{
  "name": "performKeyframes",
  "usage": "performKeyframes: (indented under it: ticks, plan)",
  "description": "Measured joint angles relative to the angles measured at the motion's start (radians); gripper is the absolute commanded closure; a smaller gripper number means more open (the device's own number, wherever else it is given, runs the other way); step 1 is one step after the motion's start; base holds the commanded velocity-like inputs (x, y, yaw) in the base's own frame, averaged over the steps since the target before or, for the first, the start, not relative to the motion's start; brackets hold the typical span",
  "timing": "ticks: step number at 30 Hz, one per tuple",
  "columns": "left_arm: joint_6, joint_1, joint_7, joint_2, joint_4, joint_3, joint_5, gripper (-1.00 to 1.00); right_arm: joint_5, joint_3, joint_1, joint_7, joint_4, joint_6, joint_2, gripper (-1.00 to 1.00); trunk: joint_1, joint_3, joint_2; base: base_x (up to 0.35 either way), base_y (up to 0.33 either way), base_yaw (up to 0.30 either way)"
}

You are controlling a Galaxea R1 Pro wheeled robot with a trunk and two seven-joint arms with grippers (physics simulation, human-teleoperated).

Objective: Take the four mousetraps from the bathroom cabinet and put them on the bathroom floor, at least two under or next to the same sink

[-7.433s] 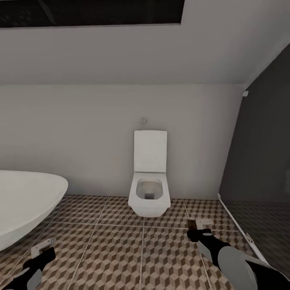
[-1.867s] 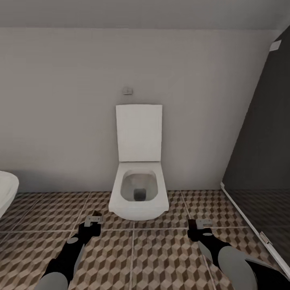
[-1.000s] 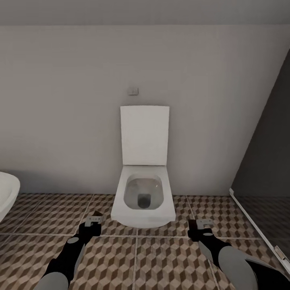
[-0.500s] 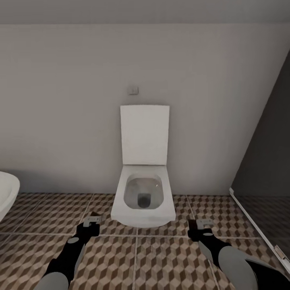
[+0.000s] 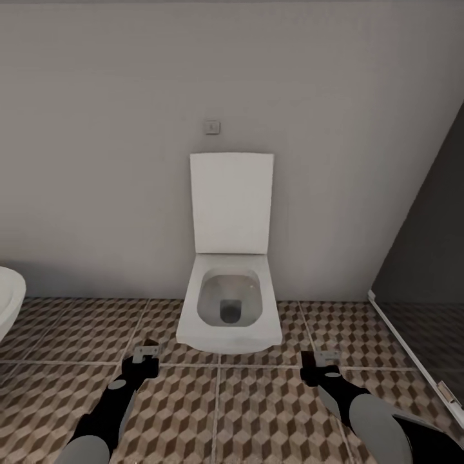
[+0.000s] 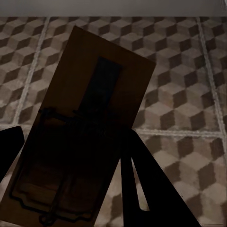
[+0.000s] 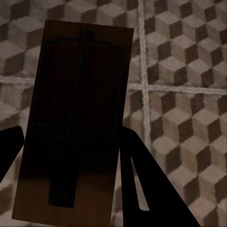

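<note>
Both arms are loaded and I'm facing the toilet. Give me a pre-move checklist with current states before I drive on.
1. Left gripper clamped on a mousetrap: ok.
2. Right gripper clamped on its mousetrap: ok.
3. Bathroom sink to place them by: not ok, the toilet is ahead instead.
4. Tiled bathroom floor ahead of both grippers bare: ok.
5. Dark shower screen apart from the right arm: ok.
6. Other two mousetraps: cannot tell.

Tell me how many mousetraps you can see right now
2. One mousetrap sits in the left gripper, the other mousetrap in the right gripper, both held above the bathroom floor. Others may be out of view.
</note>
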Motion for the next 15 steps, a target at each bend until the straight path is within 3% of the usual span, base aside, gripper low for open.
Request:
performKeyframes:
  ticks: [10, 15]
  plan:
    - [-0.001, -0.001, -0.001, 0.0, 0.0, 0.0, 0.0, 1.0, 0.0, 0.0, 0.0, 0.0, 0.0, -0.006, -0.001, 1.0, 0.004, -0.039, -0.002, 0.0, 0.0, 0.0]
    - [-0.003, 0.0, 0.002, 0.0, -0.002, -0.001, 0.0, 1.0, 0.0, 0.001, 0.0, 0.0, 0.0, -0.007, -0.001, 1.0, 0.004, -0.039, -0.002, 0.0, 0.0, 0.0]
